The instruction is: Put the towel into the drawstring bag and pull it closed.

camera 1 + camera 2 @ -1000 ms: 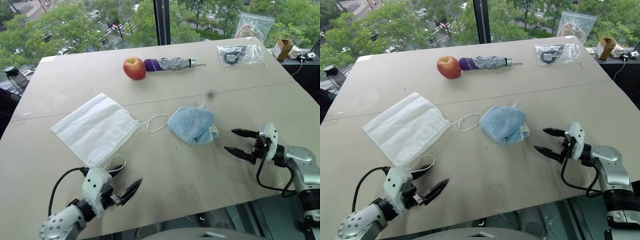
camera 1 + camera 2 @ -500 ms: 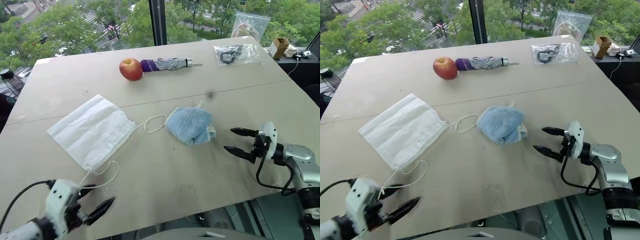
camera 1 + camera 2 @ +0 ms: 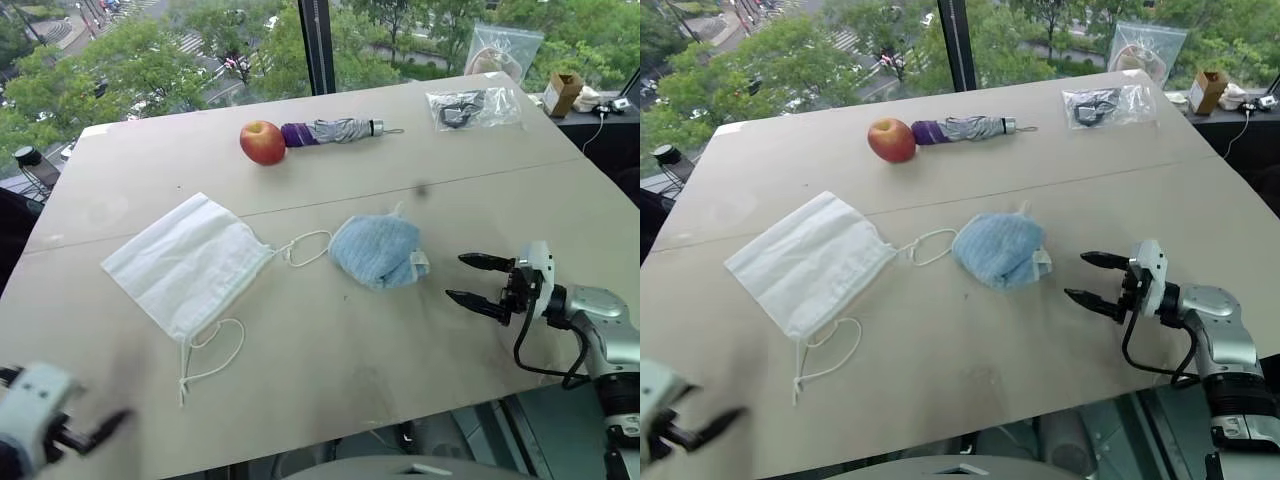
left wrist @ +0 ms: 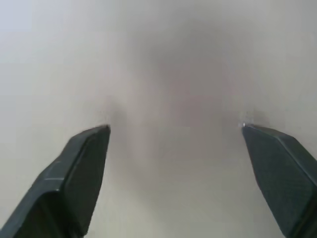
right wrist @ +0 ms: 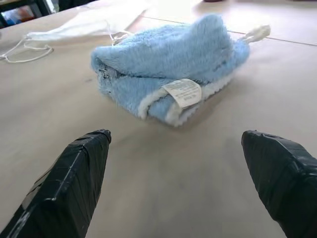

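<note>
While the towel (image 3: pixel 378 252) lies crumpled on the desk (image 3: pixel 420 150) just beside the drawstring bag (image 3: pixel 187 262), the right gripper (image 3: pixel 468 280) hovers near the towel, fingers spread and empty. Well apart from the towel, the left gripper (image 4: pixel 176 130) is spread wide too.

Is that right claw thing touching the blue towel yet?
Apart. In the right wrist view, bare table lies between the towel and the right tool, whose fingers stand wide open.

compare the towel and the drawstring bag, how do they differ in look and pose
The towel is light blue, thick terry, bunched into a folded lump; the drawstring bag is white, thin and spread flat. The bag covers more table than the towel. Both lie untouched on the table, side by side.
</note>
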`<state>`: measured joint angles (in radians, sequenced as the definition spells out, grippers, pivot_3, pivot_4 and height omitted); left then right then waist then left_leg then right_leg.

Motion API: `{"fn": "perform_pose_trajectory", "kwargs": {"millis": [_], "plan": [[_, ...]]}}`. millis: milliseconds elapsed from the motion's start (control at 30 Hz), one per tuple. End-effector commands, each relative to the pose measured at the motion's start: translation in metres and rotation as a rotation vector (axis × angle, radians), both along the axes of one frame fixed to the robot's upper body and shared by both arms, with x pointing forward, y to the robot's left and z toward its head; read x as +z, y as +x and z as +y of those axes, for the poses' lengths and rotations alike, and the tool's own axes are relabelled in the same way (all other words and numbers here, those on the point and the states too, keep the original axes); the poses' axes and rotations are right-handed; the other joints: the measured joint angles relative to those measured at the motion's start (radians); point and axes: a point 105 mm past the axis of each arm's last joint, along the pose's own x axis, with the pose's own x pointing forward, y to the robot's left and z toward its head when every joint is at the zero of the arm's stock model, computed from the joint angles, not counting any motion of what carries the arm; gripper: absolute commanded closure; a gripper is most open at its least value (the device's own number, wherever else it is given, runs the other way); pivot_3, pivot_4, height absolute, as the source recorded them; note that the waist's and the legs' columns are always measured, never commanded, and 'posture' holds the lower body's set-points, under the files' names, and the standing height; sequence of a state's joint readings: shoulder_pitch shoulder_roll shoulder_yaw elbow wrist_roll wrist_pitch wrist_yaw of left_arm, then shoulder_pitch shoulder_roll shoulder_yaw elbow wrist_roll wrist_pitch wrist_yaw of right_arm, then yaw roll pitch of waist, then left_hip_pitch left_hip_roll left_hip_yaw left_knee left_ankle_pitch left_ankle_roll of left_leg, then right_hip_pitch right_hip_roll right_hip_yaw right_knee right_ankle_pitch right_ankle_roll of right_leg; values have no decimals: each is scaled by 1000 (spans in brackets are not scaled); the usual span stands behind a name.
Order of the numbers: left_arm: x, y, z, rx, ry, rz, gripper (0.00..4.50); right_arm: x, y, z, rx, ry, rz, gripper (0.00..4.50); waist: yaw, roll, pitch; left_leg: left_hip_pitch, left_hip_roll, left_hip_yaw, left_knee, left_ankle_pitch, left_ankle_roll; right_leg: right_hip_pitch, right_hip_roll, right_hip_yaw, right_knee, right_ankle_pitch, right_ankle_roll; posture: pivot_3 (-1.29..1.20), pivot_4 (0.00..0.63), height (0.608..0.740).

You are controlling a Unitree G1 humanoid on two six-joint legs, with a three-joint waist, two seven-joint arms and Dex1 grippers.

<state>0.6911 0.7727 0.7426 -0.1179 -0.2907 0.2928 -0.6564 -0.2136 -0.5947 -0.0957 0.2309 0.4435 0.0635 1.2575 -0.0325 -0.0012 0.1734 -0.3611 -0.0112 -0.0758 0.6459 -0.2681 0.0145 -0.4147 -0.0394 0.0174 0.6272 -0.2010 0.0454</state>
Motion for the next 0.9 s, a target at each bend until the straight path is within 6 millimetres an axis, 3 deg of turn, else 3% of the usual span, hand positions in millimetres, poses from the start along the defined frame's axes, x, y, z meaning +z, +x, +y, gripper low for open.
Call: {"fn": "perform_pose_trajectory", "kwargs": {"millis": [33, 100, 200, 300, 467, 567, 900], "plan": [[39, 39, -32, -99, -76, -340, 119, 21, 0, 3, 27, 31, -65, 0, 4, -6, 0, -1, 5, 0, 3, 0, 0, 0, 1, -2, 0, 0, -1, 0, 150, 740], [51, 50, -67, -189, -221, -466, 119, 26, -1, 6, 39, 51, -74, 0, 4, -14, 2, -3, 5, 1, 4, 0, -1, 0, 0, -1, 0, 1, -2, 0, 150, 740], [50, 50, -127, -358, -473, -477, 119, 36, -8, 16, 85, 97, -74, 0, -4, -16, 2, -3, 4, 4, 5, -2, -5, 0, -4, 6, -3, 2, -3, 0, 150, 740], [44, 49, -147, -418, -527, -437, 119, 38, -12, 20, 109, 97, -65, 0, -2, -17, 3, -2, 1, 10, 5, -3, -6, 0, -7, 11, -3, 2, -2, 0, 150, 740], [25, 59, -148, -432, -382, -390, 119, 40, -16, 28, 139, 86, -61, 0, 4, -17, 3, -2, -1, 14, 5, -4, -5, 0, -7, 9, -3, 1, -1, 0, 150, 740], [26, 74, -144, -410, -287, -484, 119, 46, -18, 36, 161, 100, -58, 0, 11, -17, 3, -2, -1, 14, 6, -4, -5, 0, -6, 9, -3, -1, 2, 0, 150, 740], [8, 91, -149, -374, -288, -542, 119, 48, -32, 53, 255, 45, -61, 0, 21, -18, 3, -3, -1, 14, 7, -4, -5, 0, -7, 8, -2, 1, -1, 0, 150, 740]]}}
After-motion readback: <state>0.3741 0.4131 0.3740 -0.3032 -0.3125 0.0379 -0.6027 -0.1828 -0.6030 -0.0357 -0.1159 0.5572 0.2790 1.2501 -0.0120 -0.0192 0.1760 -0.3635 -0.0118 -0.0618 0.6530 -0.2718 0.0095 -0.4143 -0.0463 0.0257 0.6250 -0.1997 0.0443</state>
